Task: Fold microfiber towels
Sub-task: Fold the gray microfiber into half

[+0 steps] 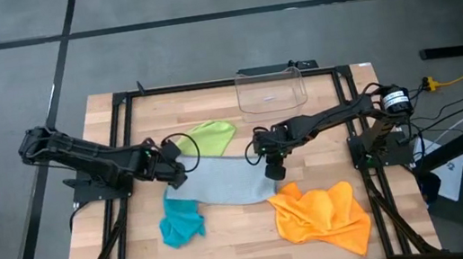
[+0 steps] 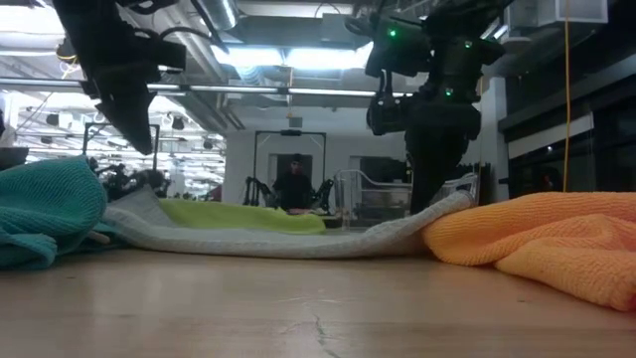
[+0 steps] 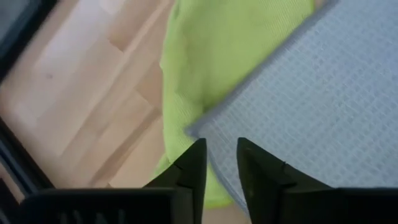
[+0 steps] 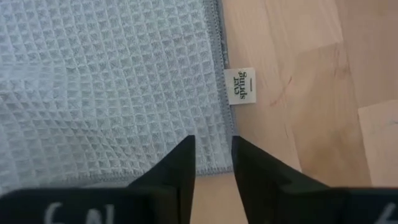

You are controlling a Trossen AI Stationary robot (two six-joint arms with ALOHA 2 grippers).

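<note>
Both grippers' fingers, left (image 3: 219,163) and right (image 4: 211,158), stand slightly parted, empty, over the light grey waffle-weave microfiber towel (image 1: 221,182); pinch its corners squarely before lifting.

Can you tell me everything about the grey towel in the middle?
The grey towel is a soft cloth with a waffle weave, a stitched hem and a small white tag at one edge. It lies spread flat on the wooden table, partly over the lime green towel. The left gripper and right gripper, jaws slightly parted, sit over opposite corners.
</note>
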